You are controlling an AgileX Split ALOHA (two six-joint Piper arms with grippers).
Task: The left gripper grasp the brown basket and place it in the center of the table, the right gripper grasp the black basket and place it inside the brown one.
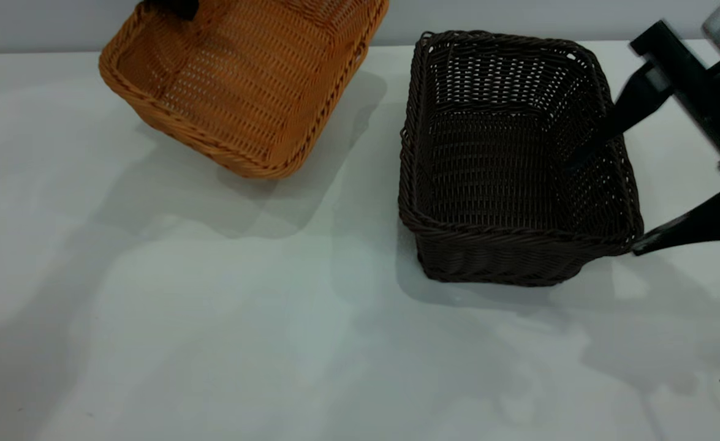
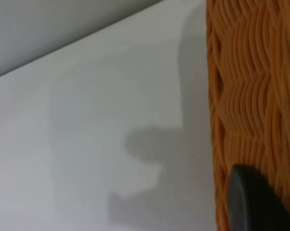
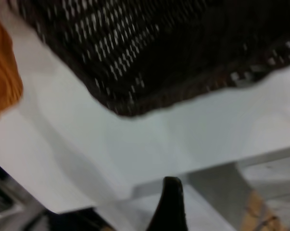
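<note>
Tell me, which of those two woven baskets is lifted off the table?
The orange-tan rectangular wicker basket at far left: it hangs tilted, its shadow apart beneath it. The very dark brown-black wicker basket sits flat on the white table.

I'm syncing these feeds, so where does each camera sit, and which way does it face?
Exterior: steeply above the table, facing both arms; shows the tilted brown basket, black basket, left pincer and right pincer.
Left wrist: beside the brown basket's weave; one dark finger shows.
Right wrist: toward the black basket; one finger shows.
Shared: both baskets appear in the exterior and right wrist views.
</note>
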